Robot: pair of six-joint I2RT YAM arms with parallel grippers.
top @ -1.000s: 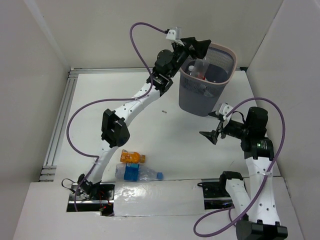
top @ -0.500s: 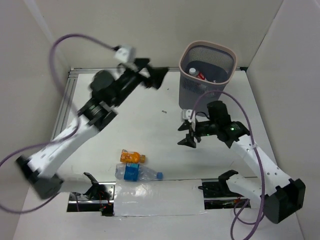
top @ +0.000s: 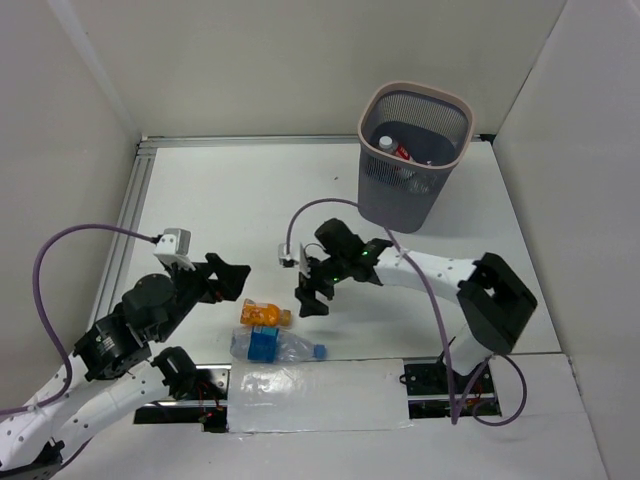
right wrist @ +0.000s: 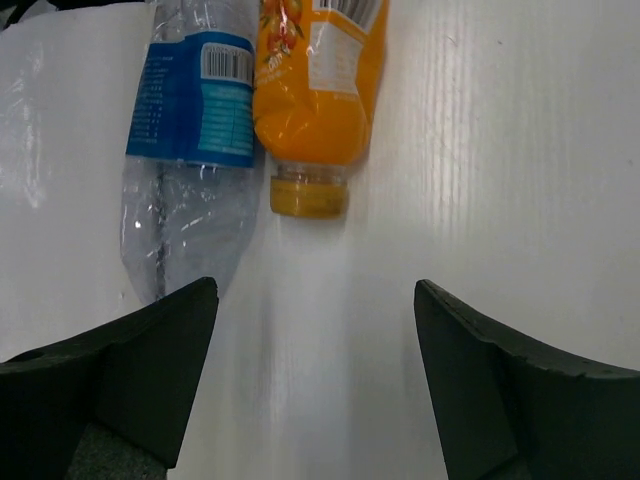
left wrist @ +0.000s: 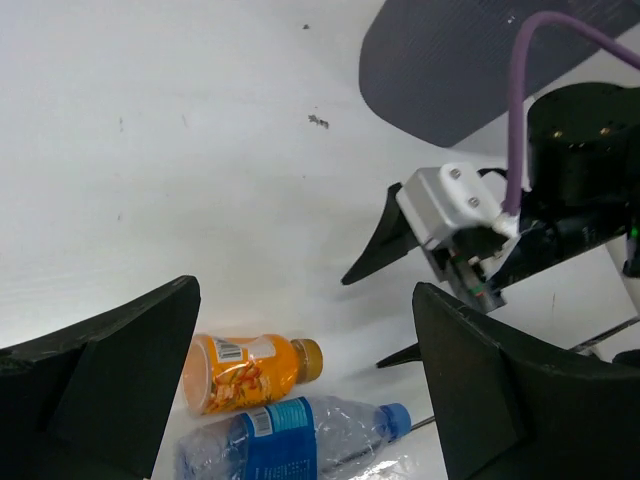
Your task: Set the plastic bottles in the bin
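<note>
A short orange bottle [top: 264,314] and a clear bottle with a blue label and blue cap [top: 275,346] lie side by side on the table near the front. Both show in the left wrist view, the orange bottle [left wrist: 245,371] above the blue-label bottle [left wrist: 290,442], and in the right wrist view, the orange bottle [right wrist: 318,95] right of the blue-label bottle [right wrist: 190,140]. My right gripper [top: 311,291] is open and empty just right of the orange bottle's cap. My left gripper [top: 226,278] is open and empty, to their upper left. The mesh bin [top: 441,105] stands at the back right with bottles inside [top: 395,147].
A rail [top: 125,230] runs along the table's left edge. White walls enclose the table on the left, back and right. A foil-covered strip [top: 310,395] lies along the near edge between the arm bases.
My left arm has swung back from over the bin to the near left. My right gripper has moved left from beside the bin to the two bottles.
</note>
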